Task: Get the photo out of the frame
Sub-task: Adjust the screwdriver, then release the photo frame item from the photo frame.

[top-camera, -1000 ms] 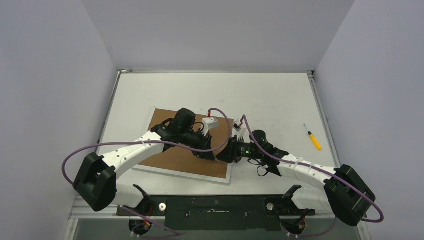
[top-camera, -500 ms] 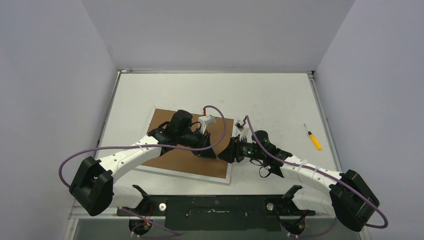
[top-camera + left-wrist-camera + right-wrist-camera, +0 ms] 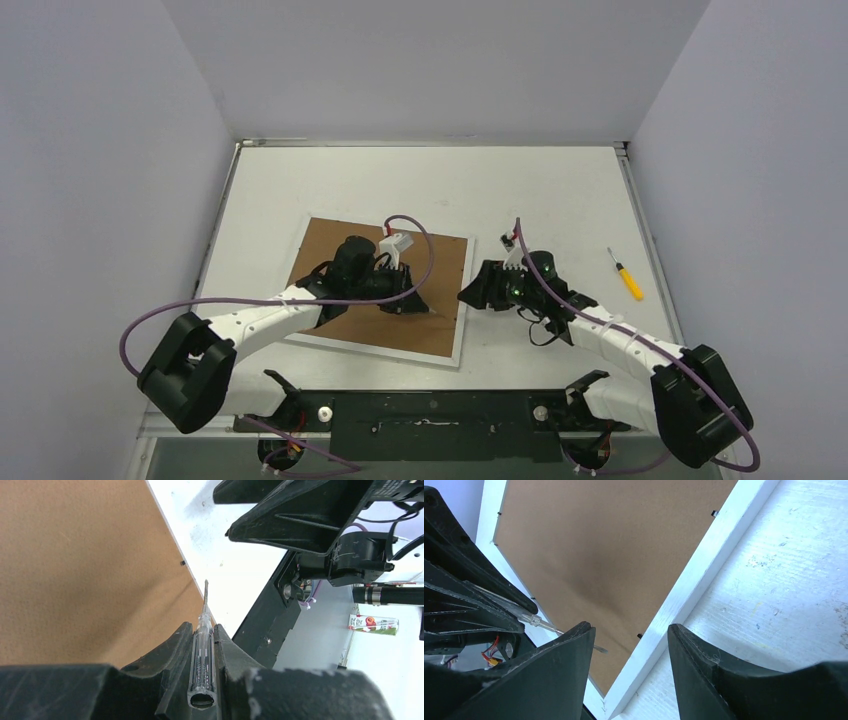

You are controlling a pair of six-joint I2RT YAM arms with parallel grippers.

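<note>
Backing off rightward, the right gripper point(image 3: 629, 630) now hangs spread just beside the frame point(image 3: 400, 335), which lies face-down on the surface, photo hidden beneath. Nearer, the left gripper point(image 3: 201, 632) pinches a clear screwdriver point(image 3: 203, 655), tip aimed at the frame's right edge.
</note>
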